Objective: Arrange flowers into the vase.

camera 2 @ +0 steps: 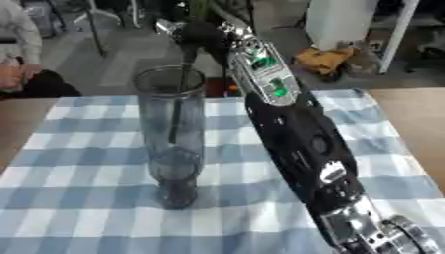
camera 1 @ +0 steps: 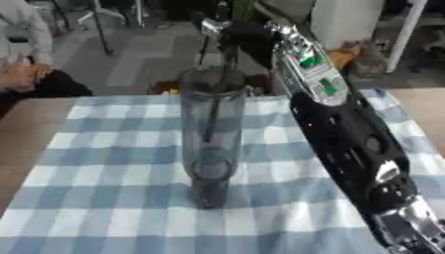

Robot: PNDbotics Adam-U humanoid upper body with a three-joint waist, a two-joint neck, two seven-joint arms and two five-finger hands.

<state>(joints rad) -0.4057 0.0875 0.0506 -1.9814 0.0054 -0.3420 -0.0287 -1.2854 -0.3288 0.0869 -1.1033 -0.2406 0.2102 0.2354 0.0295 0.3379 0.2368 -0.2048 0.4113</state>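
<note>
A tall clear glass vase (camera 1: 211, 134) stands upright in the middle of a blue and white checked cloth (camera 1: 104, 198). My right arm (camera 2: 295, 134) stretches from the lower right corner up and over it. My right hand (camera 2: 201, 35) hangs just above the far rim of the vase, fingers curled round a thin dark flower stem (camera 2: 177, 116). The stem runs straight down from the hand into the vase and ends partway down inside it. Any bloom above the hand is hidden among dark shapes at the top edge. My left hand shows in neither view.
The cloth covers a wooden table (camera 2: 413, 114) that shows bare at both sides. A person (camera 1: 22, 54) sits off the far left corner, not touching anything. An orange object (camera 2: 323, 58) lies on the floor beyond the table.
</note>
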